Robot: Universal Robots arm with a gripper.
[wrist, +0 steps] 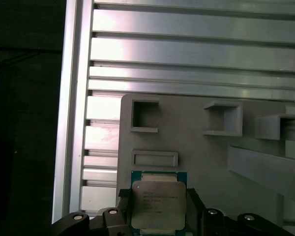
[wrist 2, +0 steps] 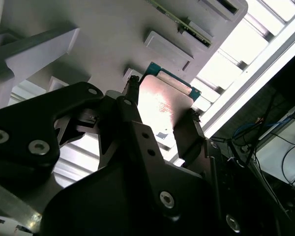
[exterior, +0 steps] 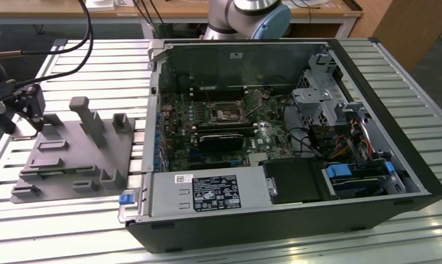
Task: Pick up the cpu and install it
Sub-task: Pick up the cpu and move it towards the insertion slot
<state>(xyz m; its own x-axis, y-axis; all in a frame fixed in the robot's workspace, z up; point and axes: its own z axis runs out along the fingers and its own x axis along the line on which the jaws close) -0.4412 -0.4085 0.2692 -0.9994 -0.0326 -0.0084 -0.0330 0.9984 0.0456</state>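
The cpu [wrist: 157, 204], a flat square chip with a pale silvery top and a green rim, lies between my two dark fingers in both wrist views. My gripper [wrist: 157, 200] has one finger [wrist: 124, 202] against each side edge of the cpu [wrist 2: 162, 105] and is shut on it, just over the grey plastic fixture [wrist: 196, 147]. I cannot tell whether the chip rests on the fixture or hangs slightly above it. In the exterior view my gripper [exterior: 34, 122] is at the far left, over the fixture's [exterior: 74, 154] back corner. The motherboard socket [exterior: 227, 114] lies inside the open computer case.
The open computer case [exterior: 397, 165] stands at the exterior view's right on a slatted aluminium table [exterior: 81, 220], with drive cages and cables inside. Upright posts [exterior: 87, 118] rise from the fixture close to my gripper. Black cables [exterior: 66, 49] hang over the left side.
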